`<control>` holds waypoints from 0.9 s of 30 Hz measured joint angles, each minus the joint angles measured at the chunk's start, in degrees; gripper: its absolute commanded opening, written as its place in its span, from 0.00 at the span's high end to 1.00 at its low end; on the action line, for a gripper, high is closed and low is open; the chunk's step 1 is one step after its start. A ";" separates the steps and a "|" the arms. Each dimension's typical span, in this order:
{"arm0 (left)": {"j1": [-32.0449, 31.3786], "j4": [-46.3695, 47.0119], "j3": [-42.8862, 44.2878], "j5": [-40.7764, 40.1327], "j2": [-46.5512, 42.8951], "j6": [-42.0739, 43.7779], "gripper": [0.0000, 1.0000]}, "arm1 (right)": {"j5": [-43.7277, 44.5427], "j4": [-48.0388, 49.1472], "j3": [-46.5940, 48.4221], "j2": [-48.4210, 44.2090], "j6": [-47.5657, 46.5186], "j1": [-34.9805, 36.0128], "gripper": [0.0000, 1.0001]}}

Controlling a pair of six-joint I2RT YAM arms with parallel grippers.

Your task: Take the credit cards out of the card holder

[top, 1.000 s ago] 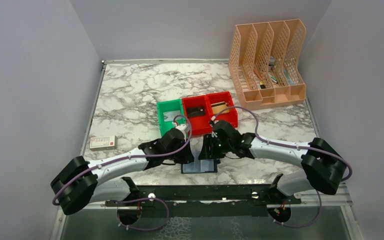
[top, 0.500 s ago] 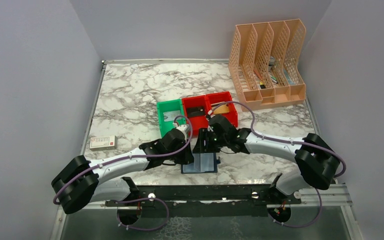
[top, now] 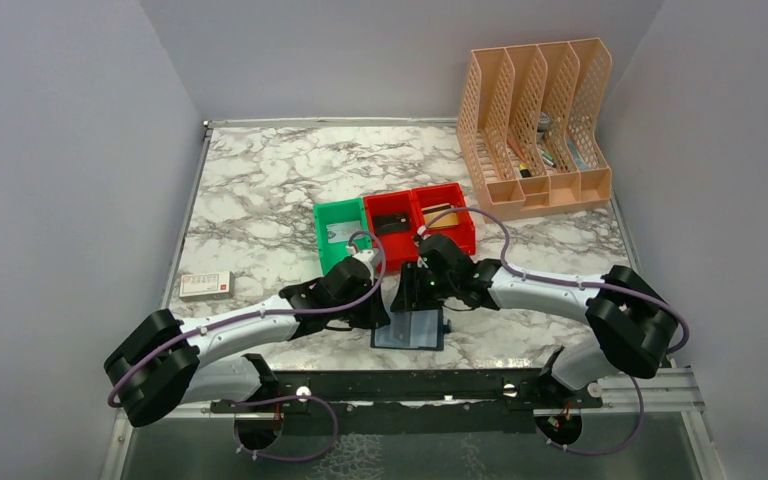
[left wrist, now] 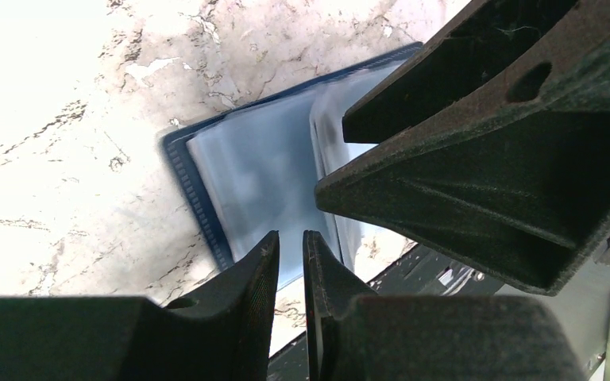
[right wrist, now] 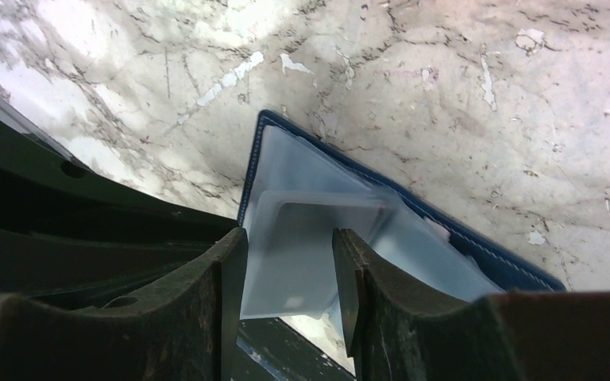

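- The card holder [top: 415, 332] lies opened flat on the tabletop [top: 260, 200], at the lower centre of the overhead view, with its pale inner panels facing up.
- A translucent sleeve [right wrist: 318, 214] lifts off the panels. What look like cards already lie in the green and red bins, so the emptying looks under way.
- The right gripper [right wrist: 290, 238] is spread, with its fingers on either side of that sleeve.
- The left gripper [left wrist: 290, 242] is pressed nearly together at the holder's near edge. It may be nipping a thin layer, but the view is too blurred to tell.
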 measured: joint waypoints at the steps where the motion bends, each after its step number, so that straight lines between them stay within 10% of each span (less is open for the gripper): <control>1: 0.00 0.00 0.00 0.00 0.13 0.00 0.80 | 0.04 -0.13 -0.13 0.00 0.00 0.00 0.56; 19: 0.00 0.00 0.00 -0.02 0.87 0.07 0.75 | 1.86 -3.34 -3.34 -5.09 -0.90 0.00 0.53; 27: -0.04 0.00 0.00 -0.92 -0.57 -0.44 0.53 | 1.84 -2.71 -3.72 -3.85 -0.94 0.00 0.62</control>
